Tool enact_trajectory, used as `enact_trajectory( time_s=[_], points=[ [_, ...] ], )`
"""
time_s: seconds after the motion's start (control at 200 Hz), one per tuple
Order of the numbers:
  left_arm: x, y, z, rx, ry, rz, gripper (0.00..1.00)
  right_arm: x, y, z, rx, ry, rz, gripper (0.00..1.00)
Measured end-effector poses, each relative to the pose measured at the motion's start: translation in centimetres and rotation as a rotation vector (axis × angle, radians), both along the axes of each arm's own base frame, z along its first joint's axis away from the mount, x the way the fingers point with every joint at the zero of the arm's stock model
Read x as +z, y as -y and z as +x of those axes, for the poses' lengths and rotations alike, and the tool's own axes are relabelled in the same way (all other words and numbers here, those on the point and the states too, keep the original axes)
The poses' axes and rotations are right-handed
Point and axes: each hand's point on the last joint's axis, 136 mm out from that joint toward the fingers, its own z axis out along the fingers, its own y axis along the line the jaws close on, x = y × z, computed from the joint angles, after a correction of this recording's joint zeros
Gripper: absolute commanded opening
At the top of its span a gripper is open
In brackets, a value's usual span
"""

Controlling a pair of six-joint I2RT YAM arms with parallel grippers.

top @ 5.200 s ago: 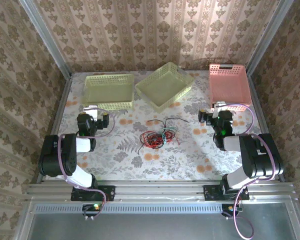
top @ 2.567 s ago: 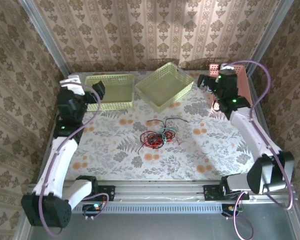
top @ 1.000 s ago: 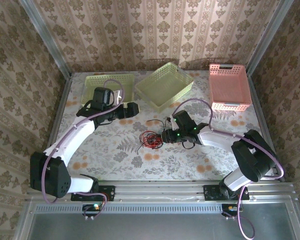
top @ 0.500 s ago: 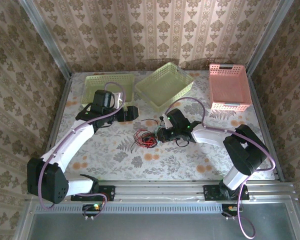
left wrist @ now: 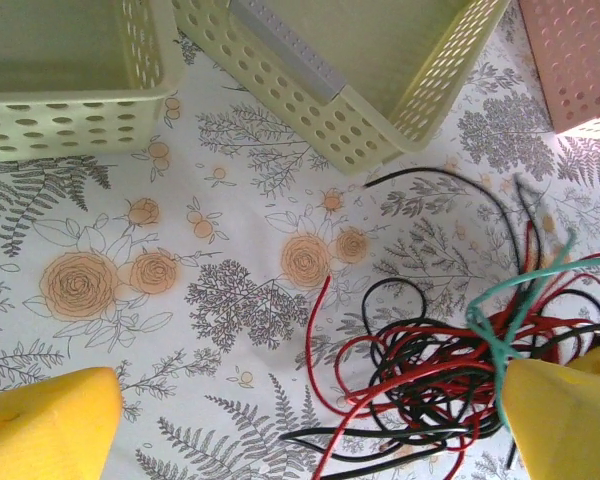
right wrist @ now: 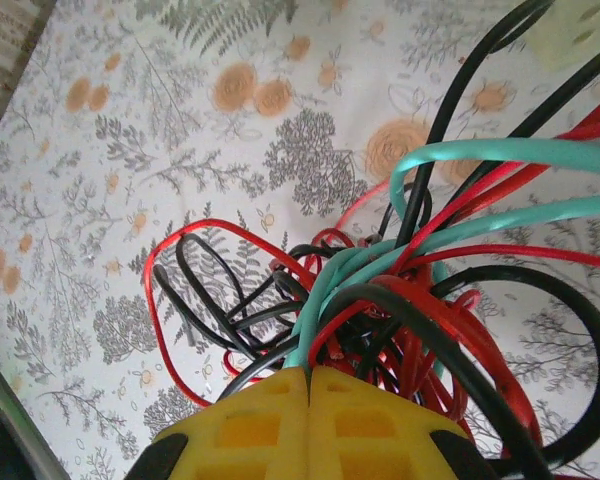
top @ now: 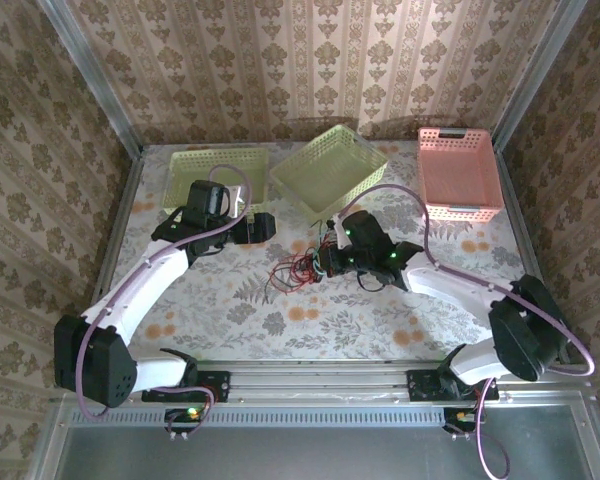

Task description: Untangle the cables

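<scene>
Right gripper (right wrist: 308, 388) pinching tangled cables (right wrist: 352, 262), yellow fingers pressing together on strands; left gripper (left wrist: 305, 412) hanging spread wide, bunch lying beside one finger.

A knotted bunch of thin red, black and teal cables (top: 302, 268) sprawls mid-table (top: 210, 300), loops overlapping, loose ends straying outward.

Damask-papered walls (top: 320, 60), floral tabletop (top: 230, 312)

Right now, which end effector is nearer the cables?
Right. The right end effector is shut on the cables at the bundle's right edge. The left end effector hangs open, back and to the left of them.
</scene>
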Motion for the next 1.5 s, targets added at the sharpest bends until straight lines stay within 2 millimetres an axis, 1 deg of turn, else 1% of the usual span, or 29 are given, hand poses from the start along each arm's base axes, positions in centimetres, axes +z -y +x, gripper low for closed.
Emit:
enact_trajectory(
  time_s=[0.245,0.295,0.465,0.54,0.595,0.605,0.615,0.62,0.625,0.635,0.69,0.715,0.72,0.745,0.82,0.98,1.015,1.065,1.125,1.15,1.19,1.23,1.25,1.305,1.33,1.345,1.425,1.475,1.5],
  points=[
    [0.0,0.0,0.0,0.002,0.002,0.002,0.99,3.1,1.1,-0.5,-0.025,0.049,0.011,0.0],
    [0.0,-0.1,0.0,0.002,0.002,0.002,0.98,3.8,1.2,-0.6,-0.026,0.057,0.017,0.0],
    [0.1,-0.1,0.0,0.002,0.003,0.002,0.99,7.2,1.1,-0.5,-0.033,0.107,0.07,0.0],
    [0.1,-0.1,0.0,0.002,0.003,0.001,0.98,7.8,1.0,-0.4,-0.037,0.115,0.079,0.0],
    [0.1,-0.1,0.0,0.002,0.003,0.001,0.99,7.5,1.1,-0.3,-0.044,0.105,0.075,0.01],
    [0.1,-0.1,0.0,0.002,0.003,0.001,0.99,7.4,1.1,-0.3,-0.046,0.102,0.074,0.05],
    [0.1,-0.1,0.0,0.002,0.003,0.002,0.99,7.3,1.1,-0.3,-0.048,0.1,0.073,0.06],
    [0.1,-0.1,0.0,0.002,0.003,0.001,0.99,7.3,1.1,-0.3,-0.048,0.098,0.073,0.1],
    [0.1,-0.1,0.0,0.002,0.003,0.001,0.99,7.2,1.1,-0.3,-0.049,0.096,0.072,0.1],
    [0.1,-0.1,0.0,0.002,0.003,0.001,0.99,7.1,1.1,-0.2,-0.052,0.092,0.071,0.15],
    [0.1,-0.1,0.0,0.002,0.003,0.001,0.99,6.5,1.2,-0.2,-0.069,0.068,0.067,0.24],
    [0.1,-0.1,0.0,0.002,0.003,0.001,0.99,6.3,1.3,-0.2,-0.079,0.058,0.067,0.3],
    [0.1,-0.1,0.0,0.002,0.003,0.001,0.99,6.2,1.3,-0.2,-0.08,0.056,0.067,0.33],
    [0.1,0.0,0.0,0.002,0.003,0.001,0.98,6.0,1.4,-0.2,-0.09,0.047,0.066,0.37],
    [0.1,0.0,0.0,0.0,0.003,0.001,0.97,5.2,1.9,-0.3,-0.116,0.029,0.052,0.38],
    [0.1,0.4,-0.3,-0.022,0.008,0.004,0.97,2.9,4.3,-1.2,-0.175,-0.014,-0.025,0.4],
    [0.1,0.5,-0.3,-0.024,0.008,0.004,0.97,2.8,4.8,-1.5,-0.185,-0.018,-0.039,0.42],
    [0.1,0.6,-0.4,-0.031,0.009,0.005,0.97,2.9,5.5,-1.6,-0.201,-0.012,-0.056,0.5],
    [0.1,0.8,-0.5,-0.037,0.008,0.001,0.96,2.9,6.2,-1.6,-0.22,0.0,-0.08,0.51],
    [0.1,0.8,-0.5,-0.039,0.008,0.0,0.96,2.9,6.5,-1.5,-0.229,0.004,-0.091,0.49],
    [0.1,0.9,-0.6,-0.046,0.007,-0.003,0.96,2.6,6.9,-1.4,-0.239,0.006,-0.113,0.39],
    [0.1,1.0,-0.7,-0.054,0.003,-0.008,0.96,2.1,7.3,-1.2,-0.237,0.002,-0.141,0.32],
    [0.1,1.1,-0.8,-0.058,0.001,-0.009,0.95,1.9,7.4,-1.1,-0.242,-0.007,-0.149,0.26],
    [-0.1,1.5,-1.0,-0.078,-0.004,-0.01,0.88,1.0,7.8,-0.6,-0.241,-0.034,-0.184,0.14],
    [-0.2,1.8,-1.2,-0.09,-0.01,-0.01,0.86,0.5,7.9,-0.2,-0.231,-0.046,-0.202,0.09],
    [-0.4,2.0,-1.3,-0.103,-0.009,-0.006,0.86,0.4,7.9,0.0,-0.235,-0.058,-0.203,0.08],
    [-1.0,3.3,-2.3,-0.163,-0.029,0.002,0.86,-0.9,7.4,1.6,-0.201,-0.098,-0.238,0.09],
    [-1.5,4.1,-2.9,-0.201,-0.044,0.014,0.86,-1.7,6.9,2.7,-0.176,-0.116,-0.258,0.21],
    [-1.7,4.4,-3.3,-0.218,-0.053,0.022,0.86,-2.0,6.7,3.0,-0.166,-0.123,-0.266,0.24]
  ],
)
